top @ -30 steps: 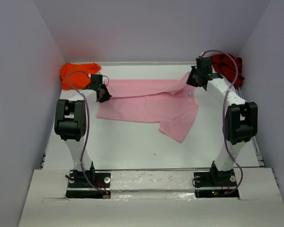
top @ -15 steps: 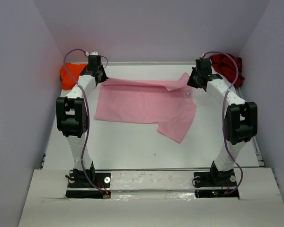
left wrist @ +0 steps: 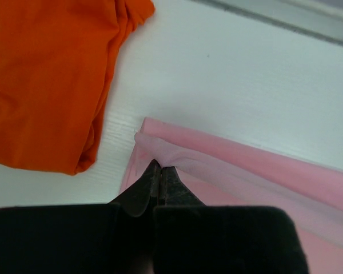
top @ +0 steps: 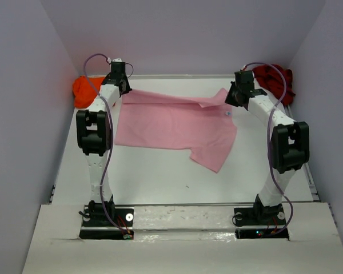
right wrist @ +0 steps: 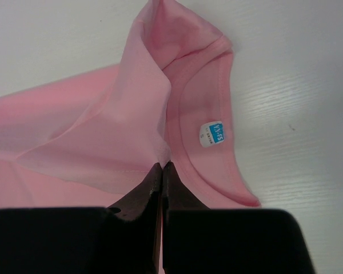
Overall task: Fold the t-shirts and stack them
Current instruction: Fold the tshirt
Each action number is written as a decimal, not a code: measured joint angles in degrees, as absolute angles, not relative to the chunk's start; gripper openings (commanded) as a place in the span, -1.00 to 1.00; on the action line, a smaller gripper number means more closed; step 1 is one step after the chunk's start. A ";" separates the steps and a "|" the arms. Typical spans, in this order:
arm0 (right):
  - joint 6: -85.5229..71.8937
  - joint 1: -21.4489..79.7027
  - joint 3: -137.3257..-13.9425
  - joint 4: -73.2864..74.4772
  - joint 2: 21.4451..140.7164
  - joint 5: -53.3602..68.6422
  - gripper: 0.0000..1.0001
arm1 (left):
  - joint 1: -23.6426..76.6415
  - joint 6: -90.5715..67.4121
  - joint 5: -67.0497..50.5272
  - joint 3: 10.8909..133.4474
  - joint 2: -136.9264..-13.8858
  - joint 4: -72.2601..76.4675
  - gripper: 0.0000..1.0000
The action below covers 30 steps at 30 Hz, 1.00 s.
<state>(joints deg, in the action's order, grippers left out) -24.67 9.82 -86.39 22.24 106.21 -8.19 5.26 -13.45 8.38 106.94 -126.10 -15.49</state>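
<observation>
Pink t-shirt in clenched left gripper and right gripper, both far-outstretched.

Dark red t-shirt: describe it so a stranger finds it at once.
On the white table, look to the far right corner. The dark red t-shirt lies bunched there. It is the darkest cloth: the pink t-shirt is spread mid-table, the orange t-shirt bunched far left.

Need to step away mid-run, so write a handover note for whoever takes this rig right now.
Left gripper: shut on the pink t-shirt at its far left corner.
Right gripper: shut on the same shirt, beside its collar.
Pink shirt lies spread between the arms. Orange t-shirt is bunched far left, dark red t-shirt bunched far right.
Done: nothing fully folded, nothing stacked.
Left: fold all three, then stack them.
</observation>
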 measured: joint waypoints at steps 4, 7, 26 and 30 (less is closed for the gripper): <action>-24.67 9.85 -87.13 22.28 107.48 -8.21 -1.00 | 5.26 -13.13 9.19 113.32 -126.58 -15.03 -1.00; -24.64 9.85 -89.03 22.31 108.68 -8.19 -1.00 | 5.26 -13.10 9.19 115.59 -126.58 -13.26 -1.00; -24.18 9.85 -92.82 22.11 111.57 -6.79 -1.00 | 5.06 -12.40 7.35 109.86 -130.58 -13.50 -1.00; -24.18 9.85 -92.27 22.28 111.57 -5.93 -1.00 | 4.75 -12.21 7.14 107.31 -130.58 -14.06 -1.00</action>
